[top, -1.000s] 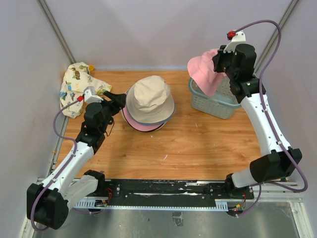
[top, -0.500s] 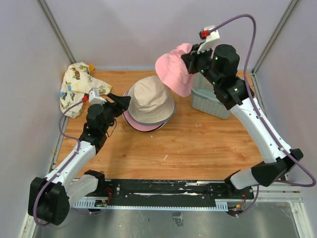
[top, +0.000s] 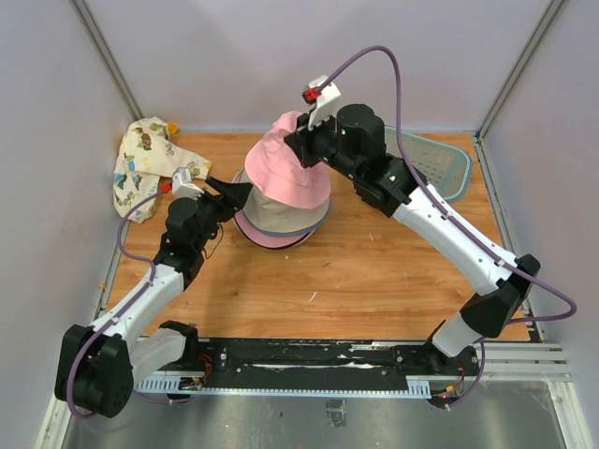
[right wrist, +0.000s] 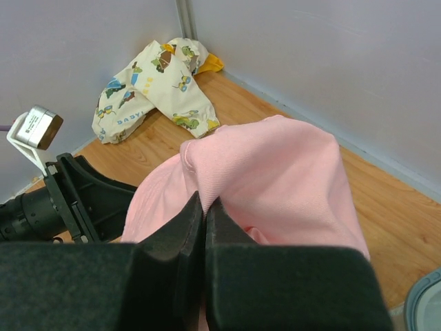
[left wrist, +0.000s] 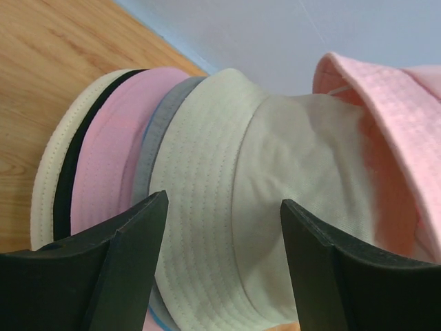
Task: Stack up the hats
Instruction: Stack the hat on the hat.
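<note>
A stack of hats [top: 271, 238] sits at the table's centre, with a cream hat [top: 298, 217] [left wrist: 275, 172] on top and grey, pink, black and cream brims under it. My right gripper [top: 298, 148] [right wrist: 207, 200] is shut on a fold of a pink hat [top: 281, 173] [right wrist: 289, 172]. That hat hangs tilted over the cream crown and covers most of it. At the stack's left side my left gripper [top: 239, 192] [left wrist: 224, 200] is open. The cream brim lies beyond its fingertips.
A crumpled piece of cream fabric with a cartoon print [top: 145, 164] [right wrist: 155, 83] lies in the far left corner. The grey-green slatted basket [top: 464, 168] stands at the far right. Walls close in the table on three sides.
My right arm has swung left, carrying the pink hat from above the basket to over the stack. The left gripper has edged slightly closer to the stack's brim.
</note>
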Available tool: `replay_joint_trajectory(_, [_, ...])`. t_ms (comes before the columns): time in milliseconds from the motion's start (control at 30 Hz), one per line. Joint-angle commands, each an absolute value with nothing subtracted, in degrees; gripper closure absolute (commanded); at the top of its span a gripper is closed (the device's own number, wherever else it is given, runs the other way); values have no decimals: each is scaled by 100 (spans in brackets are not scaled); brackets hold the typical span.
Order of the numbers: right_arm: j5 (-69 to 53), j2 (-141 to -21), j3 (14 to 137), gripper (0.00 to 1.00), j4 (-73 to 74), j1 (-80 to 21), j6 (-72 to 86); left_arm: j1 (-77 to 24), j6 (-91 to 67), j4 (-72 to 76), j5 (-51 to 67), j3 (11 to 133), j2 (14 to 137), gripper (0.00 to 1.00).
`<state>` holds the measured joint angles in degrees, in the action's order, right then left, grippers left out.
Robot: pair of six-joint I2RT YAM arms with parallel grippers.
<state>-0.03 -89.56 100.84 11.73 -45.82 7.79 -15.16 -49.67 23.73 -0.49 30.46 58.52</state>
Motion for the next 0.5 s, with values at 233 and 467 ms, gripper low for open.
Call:
replay_joint_trajectory(233, [32, -9229, 10196, 100, 978, -5069, 481, -1291, -5158, 2246, -82, 2892, 5372, 30])
replay_joint_trajectory(467, [86, -9378, 10128, 99, 975, -5189, 398, -748, -5663, 2090, 48, 2375, 4831, 38])
